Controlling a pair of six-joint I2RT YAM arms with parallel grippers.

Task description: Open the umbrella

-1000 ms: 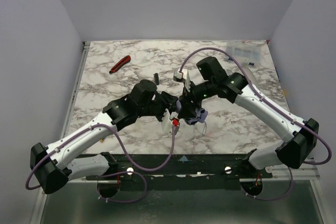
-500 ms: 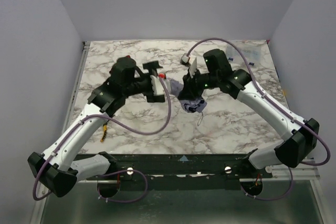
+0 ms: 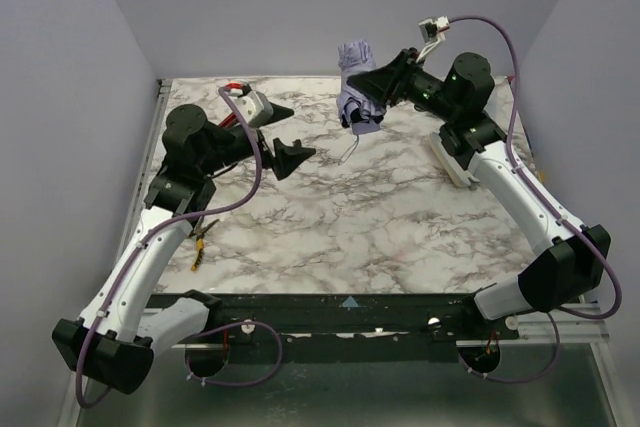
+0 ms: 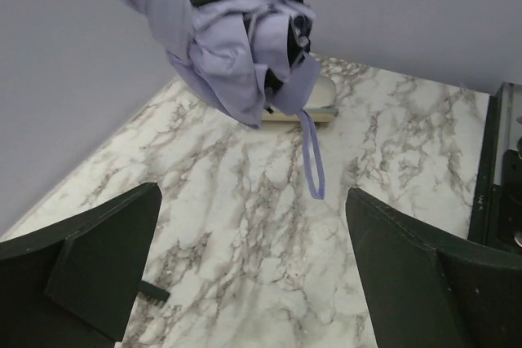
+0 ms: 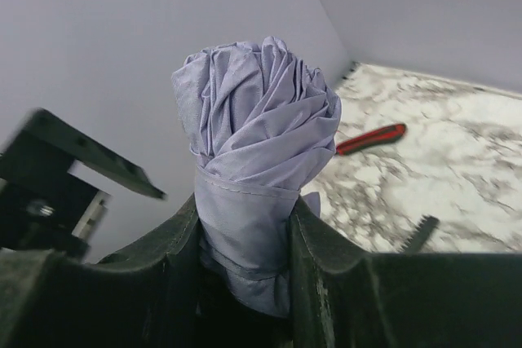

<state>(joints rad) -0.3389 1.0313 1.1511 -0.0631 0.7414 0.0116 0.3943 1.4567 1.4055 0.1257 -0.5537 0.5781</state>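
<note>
Dangling umbrella (image 4: 236, 63) strap (image 4: 312, 160), unseen from right wrist

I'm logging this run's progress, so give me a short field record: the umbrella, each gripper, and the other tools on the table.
umbrella: collapsed, rolled, lifted above the table, strap dangling
right gripper: shut on the umbrella
left gripper: open, empty, apart from the umbrella
red-handled cutter: lying near the table's far-left corner
yellow-handled pliers: on the table beside the left arm
task status: umbrella not yet opened
</note>
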